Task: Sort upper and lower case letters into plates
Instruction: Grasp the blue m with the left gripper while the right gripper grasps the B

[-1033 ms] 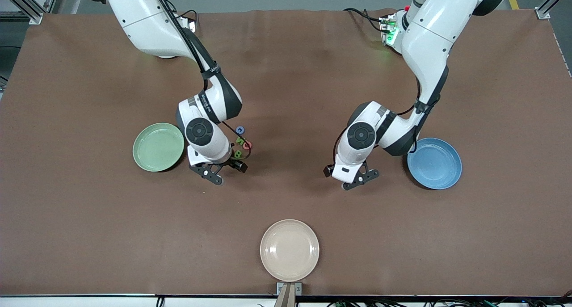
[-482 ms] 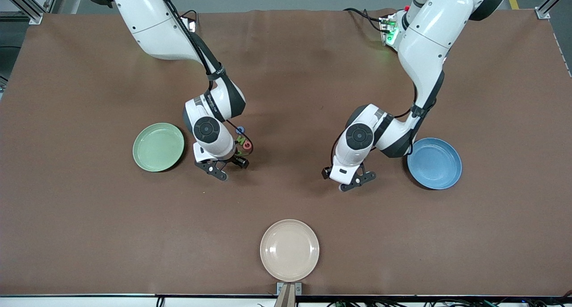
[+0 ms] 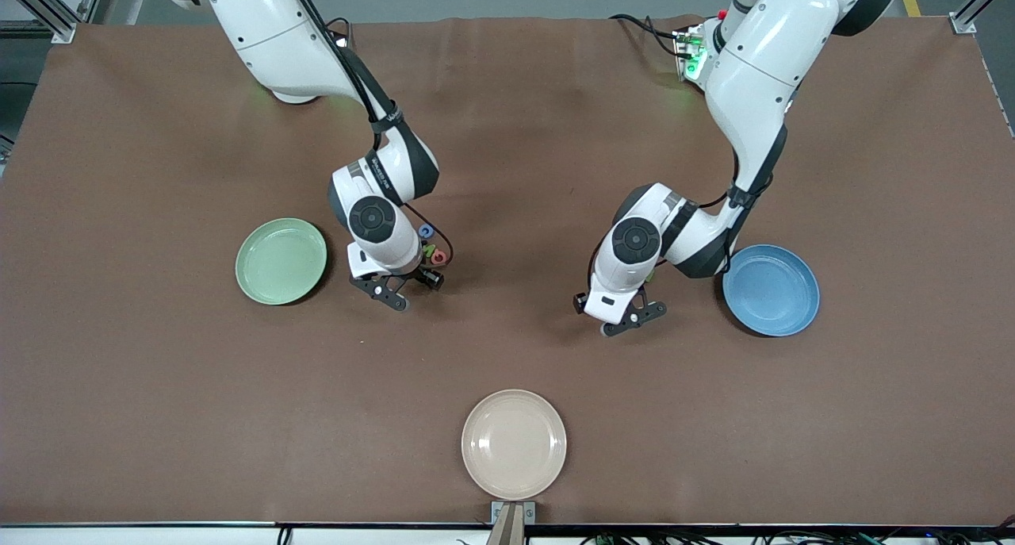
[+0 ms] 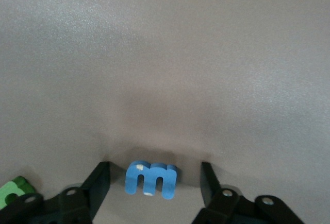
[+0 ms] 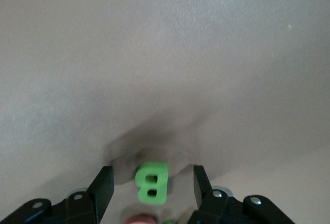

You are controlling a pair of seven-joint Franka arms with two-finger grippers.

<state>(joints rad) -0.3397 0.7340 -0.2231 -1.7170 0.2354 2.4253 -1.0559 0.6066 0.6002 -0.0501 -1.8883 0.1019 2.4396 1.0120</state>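
Note:
A blue lowercase m (image 4: 151, 177) lies on the brown mat between the fingers (image 4: 100, 183) of my left gripper (image 4: 154, 171), which is open with a gap on each side. In the front view the left gripper (image 3: 626, 320) is low over the mat beside the blue plate (image 3: 771, 289), and the wrist hides the m. My right gripper (image 5: 152, 176) is open around a green capital B (image 5: 152, 183), touching neither side of it. The right gripper (image 3: 394, 293) is beside the pale green plate (image 3: 281, 260). Both plates hold nothing.
More letters lie by the right wrist: a blue one (image 3: 426, 231) and a red one (image 3: 438, 255). A green piece (image 4: 14, 189) lies beside the left gripper. A cream-beige plate (image 3: 514, 443) sits at the table edge nearest the front camera.
Both grippers' jaws have narrowed around their letters. The right gripper has moved away from the front camera, toward the letter cluster. The left gripper has shifted only slightly.

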